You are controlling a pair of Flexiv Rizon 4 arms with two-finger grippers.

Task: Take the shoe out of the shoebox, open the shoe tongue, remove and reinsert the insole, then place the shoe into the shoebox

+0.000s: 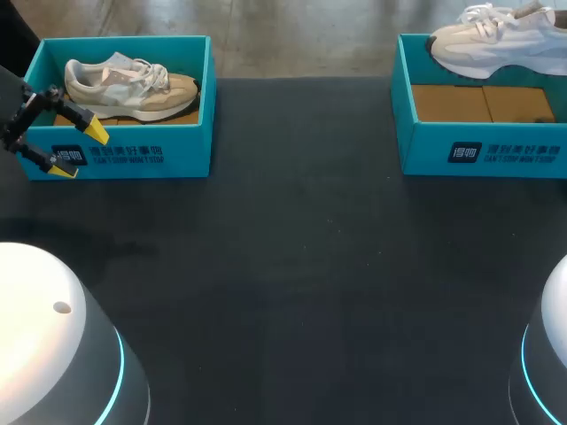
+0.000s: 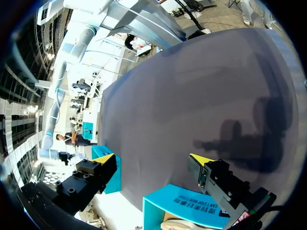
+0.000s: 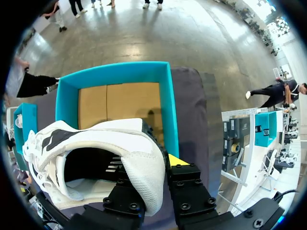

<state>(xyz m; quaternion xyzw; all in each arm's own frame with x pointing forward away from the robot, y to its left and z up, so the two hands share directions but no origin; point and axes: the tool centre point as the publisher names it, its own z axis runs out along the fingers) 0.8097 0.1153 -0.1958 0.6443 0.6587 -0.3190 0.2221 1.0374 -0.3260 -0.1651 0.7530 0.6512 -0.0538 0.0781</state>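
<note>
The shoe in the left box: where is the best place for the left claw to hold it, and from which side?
Probably the heel rim, from above. The shoe has its heel end nearest the left claw, the rim is thin enough to pinch, and the box walls block any sideways approach.

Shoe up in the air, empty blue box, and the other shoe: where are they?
lifted shoe [image 3: 144,163]: right wrist view, on its heel.
empty blue box [image 1: 416,150]: head view, on its front wall.
other shoe [image 1: 124,93]: head view, on its side.

white shoe [image 1: 496,42] runs off the picture's edge.
</note>
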